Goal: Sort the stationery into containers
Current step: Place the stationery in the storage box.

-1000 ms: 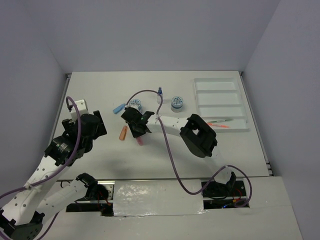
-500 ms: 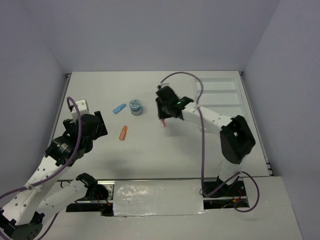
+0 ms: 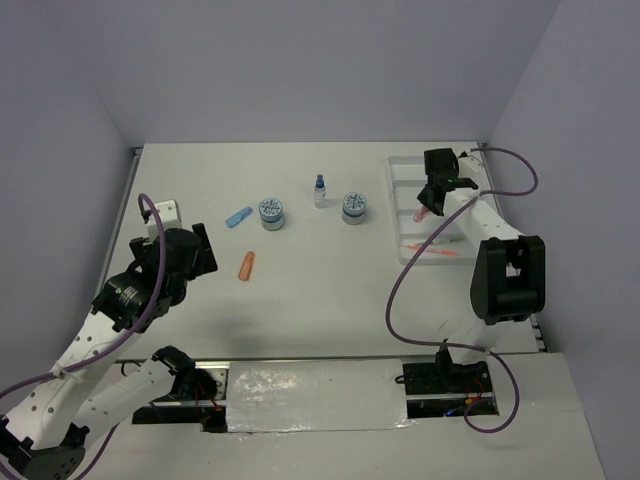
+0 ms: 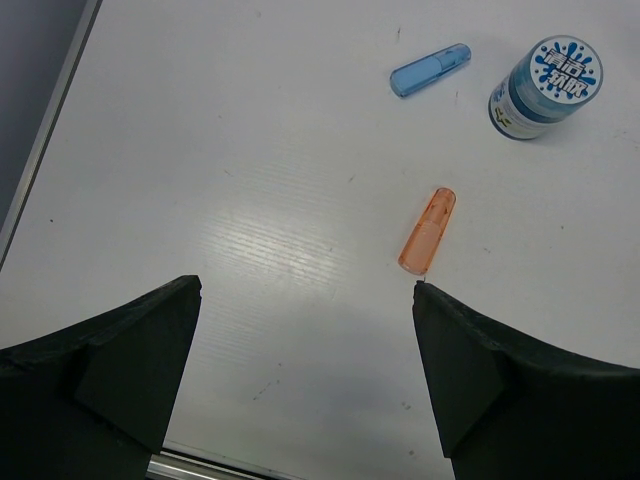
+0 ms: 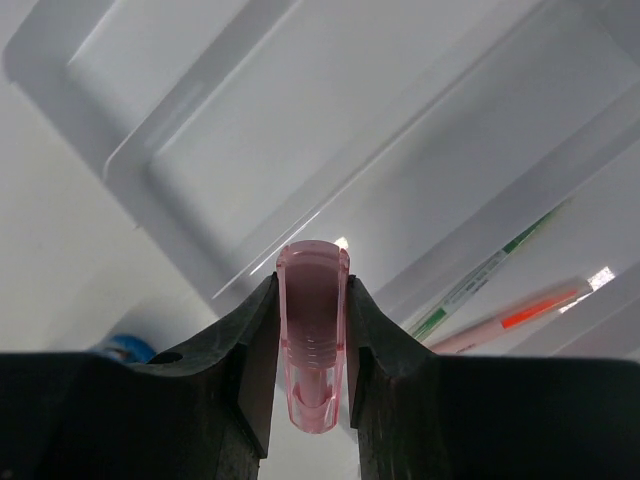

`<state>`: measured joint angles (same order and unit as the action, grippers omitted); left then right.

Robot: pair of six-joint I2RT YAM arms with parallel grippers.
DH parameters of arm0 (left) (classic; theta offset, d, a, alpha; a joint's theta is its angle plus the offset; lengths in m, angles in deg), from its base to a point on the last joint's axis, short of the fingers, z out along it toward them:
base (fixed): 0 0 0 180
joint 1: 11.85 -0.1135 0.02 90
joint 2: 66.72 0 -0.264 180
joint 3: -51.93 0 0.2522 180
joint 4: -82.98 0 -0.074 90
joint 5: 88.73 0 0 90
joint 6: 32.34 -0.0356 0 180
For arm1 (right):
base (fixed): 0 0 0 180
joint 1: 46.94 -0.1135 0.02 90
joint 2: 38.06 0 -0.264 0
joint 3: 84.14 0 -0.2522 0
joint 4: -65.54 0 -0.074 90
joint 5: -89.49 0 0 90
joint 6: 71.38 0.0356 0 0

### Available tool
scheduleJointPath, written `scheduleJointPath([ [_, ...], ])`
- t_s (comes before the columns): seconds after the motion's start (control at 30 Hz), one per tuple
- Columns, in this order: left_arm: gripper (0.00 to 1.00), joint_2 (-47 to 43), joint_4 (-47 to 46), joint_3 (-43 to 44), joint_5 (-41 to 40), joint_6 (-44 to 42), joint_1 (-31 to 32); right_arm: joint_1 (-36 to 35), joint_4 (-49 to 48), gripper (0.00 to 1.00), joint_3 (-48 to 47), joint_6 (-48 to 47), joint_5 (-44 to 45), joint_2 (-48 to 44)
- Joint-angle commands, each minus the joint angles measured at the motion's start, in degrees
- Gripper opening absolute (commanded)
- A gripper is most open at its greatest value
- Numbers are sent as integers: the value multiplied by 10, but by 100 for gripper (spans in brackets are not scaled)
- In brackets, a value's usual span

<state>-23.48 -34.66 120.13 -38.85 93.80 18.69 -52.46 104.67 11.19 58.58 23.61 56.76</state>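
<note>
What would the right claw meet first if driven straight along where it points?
Most likely the white tray. The right claw, shut on the pink piece, points down into it, and the two pens lie off to one side in another compartment. Depth is unclear, so I cannot tell whether it meets floor or divider ridge first.

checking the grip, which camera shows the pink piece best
The right wrist view: the pink piece fills the centre, pinched in the right gripper above the white tray. The top external view shows it only as a small pink speck under the gripper. The left wrist view does not show it.
</note>
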Motion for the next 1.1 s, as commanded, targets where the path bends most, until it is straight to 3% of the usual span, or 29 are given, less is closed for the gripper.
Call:
scheduleJointPath([
  [0.0, 99, -6, -24, -2, 11, -14, -2, 26, -16, 3, -5, 68, 2, 33],
  [0.13, 99, -9, -30, -4, 20, -20, -2, 51, -87, 7, 34, 67, -66, 39],
  [0.27, 99, -13, -37, -6, 30, -27, -2, 51, -88, 12, 39, 62, -58, 41],
  [0.53, 99, -11, -36, -6, 29, -27, -2, 50, -95, 74, 43, 41, -60, 20],
  [0.63, 99, -9, -36, -6, 29, -28, -2, 67, -77, 85, 20, 31, -59, 23],
  [0.77, 99, -3, -25, 0, 9, -9, -2, 58, -80, 85, 26, 16, -65, -1],
  [0.83, 99, 7, 9, 13, -48, 20, -4, 11, -108, 85, 54, -23, -76, -52],
  [0.93, 99, 30, 107, 44, -134, 117, -26, -116, -124, 86, 84, -72, -8, -133],
  [0.97, 99, 34, 130, 50, -150, 165, -36, -192, -130, 86, 92, -81, 8, -168],
  [1.07, 99, 23, 157, 56, -168, 190, -82, -324, -115, 96, 105, -51, 46, -191],
])
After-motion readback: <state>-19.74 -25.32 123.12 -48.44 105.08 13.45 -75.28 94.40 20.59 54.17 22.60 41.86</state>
